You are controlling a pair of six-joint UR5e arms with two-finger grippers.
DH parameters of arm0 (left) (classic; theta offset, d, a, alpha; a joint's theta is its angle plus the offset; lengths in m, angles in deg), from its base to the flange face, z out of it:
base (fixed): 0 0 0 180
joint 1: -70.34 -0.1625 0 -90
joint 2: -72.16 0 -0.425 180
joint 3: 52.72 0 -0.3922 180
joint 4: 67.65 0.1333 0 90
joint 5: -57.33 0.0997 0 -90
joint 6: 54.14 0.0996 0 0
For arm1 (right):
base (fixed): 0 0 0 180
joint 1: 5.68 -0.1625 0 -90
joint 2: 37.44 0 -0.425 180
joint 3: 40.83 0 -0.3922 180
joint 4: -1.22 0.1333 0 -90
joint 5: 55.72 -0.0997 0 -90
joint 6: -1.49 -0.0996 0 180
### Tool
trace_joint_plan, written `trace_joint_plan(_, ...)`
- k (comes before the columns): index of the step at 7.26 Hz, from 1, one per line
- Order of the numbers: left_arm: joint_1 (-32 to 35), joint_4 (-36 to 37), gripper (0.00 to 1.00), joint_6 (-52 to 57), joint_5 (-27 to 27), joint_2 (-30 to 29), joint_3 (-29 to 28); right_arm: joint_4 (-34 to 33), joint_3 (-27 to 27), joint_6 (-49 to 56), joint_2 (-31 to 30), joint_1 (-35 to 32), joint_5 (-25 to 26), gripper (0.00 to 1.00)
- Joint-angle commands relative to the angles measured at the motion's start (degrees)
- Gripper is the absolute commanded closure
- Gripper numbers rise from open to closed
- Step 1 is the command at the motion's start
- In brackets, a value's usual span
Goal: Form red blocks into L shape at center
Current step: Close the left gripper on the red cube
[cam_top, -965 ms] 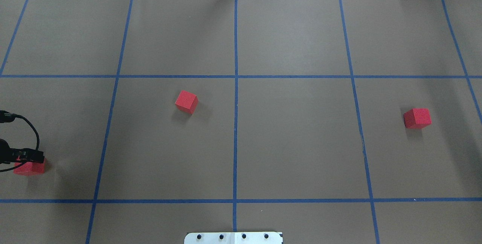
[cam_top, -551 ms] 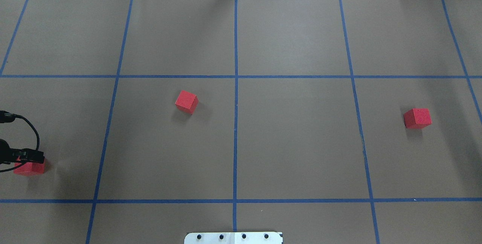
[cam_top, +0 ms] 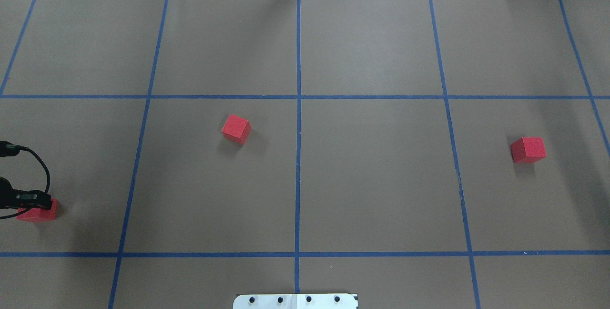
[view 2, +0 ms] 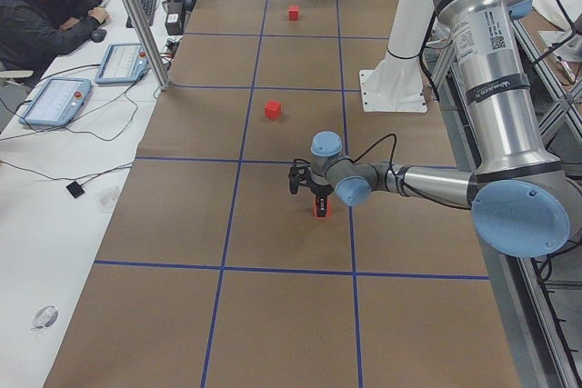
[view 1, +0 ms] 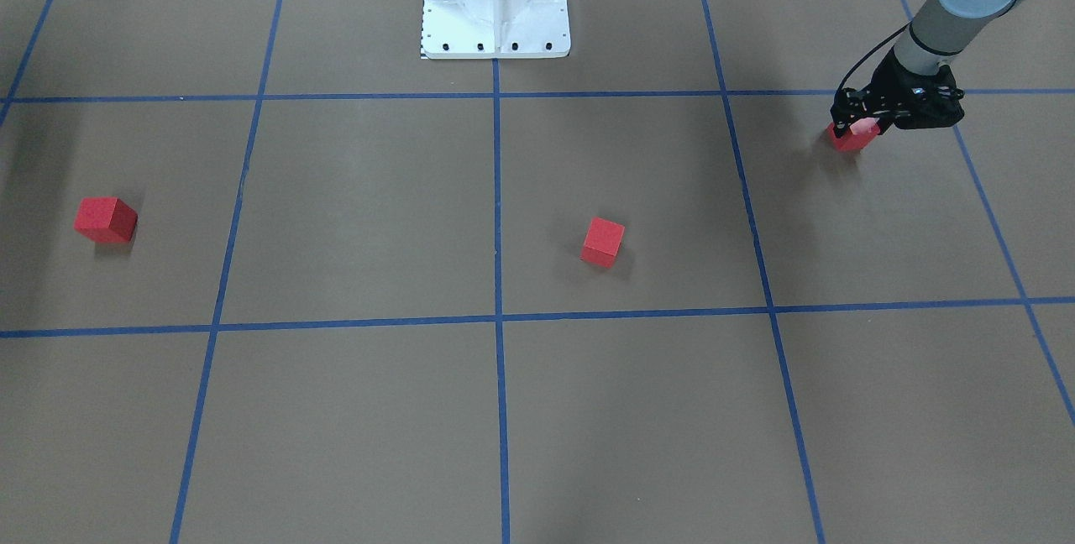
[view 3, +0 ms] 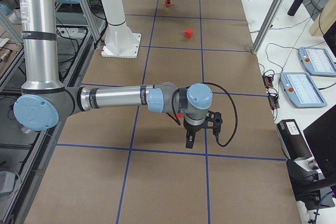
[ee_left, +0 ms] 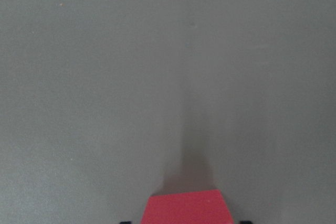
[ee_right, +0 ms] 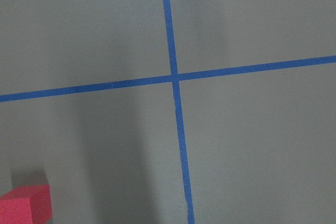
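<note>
Three red blocks lie apart on the brown grid. One block (cam_top: 236,128) sits left of the center crossing (cam_top: 299,97). One block (cam_top: 528,149) lies far right. The third block (cam_top: 38,213) is at the far left edge, also seen in the front-facing view (view 1: 850,139). My left gripper (view 1: 857,126) is down over this third block, and its open fingers straddle it. The left wrist view shows the block (ee_left: 188,208) between the fingertips. My right gripper (view 3: 190,141) shows only in the exterior right view, raised near the far-right block. It is open.
The white robot base plate (cam_top: 295,301) sits at the near middle edge. Operators' tablets (view 2: 55,102) and cables lie on the white bench beyond the far edge. A metal post (view 2: 136,15) stands at that edge.
My left gripper has barely moved over the far-left block. The blocks have not moved.
</note>
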Motion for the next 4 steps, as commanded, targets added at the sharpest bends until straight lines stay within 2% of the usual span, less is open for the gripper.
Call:
trace_joint_plan(1, 0.35, 0.51, 1.0, 0.04, -0.11, 0.66, 1.67, 0.0, -0.06, -0.05, 0.01, 0.0, 0.0, 0.01)
trace_joint_plan(2, 0.79, 4.77, 1.0, 0.04, -2.55, 0.14, 6.29, 0.0, -0.06, 0.03, 0.36, 0.0, 0.0, 0.01)
trace_joint_plan(3, 2.7, 15.69, 1.0, 0.57, -3.27, -2.73, 10.43, 0.0, -0.06, -0.05, 0.45, 0.0, 0.0, 0.01)
trace_joint_plan(4, 6.2, 24.07, 1.0, 0.83, -3.28, -11.46, 10.82, -0.09, -0.06, -0.05, 0.54, 0.0, 0.0, 0.01)
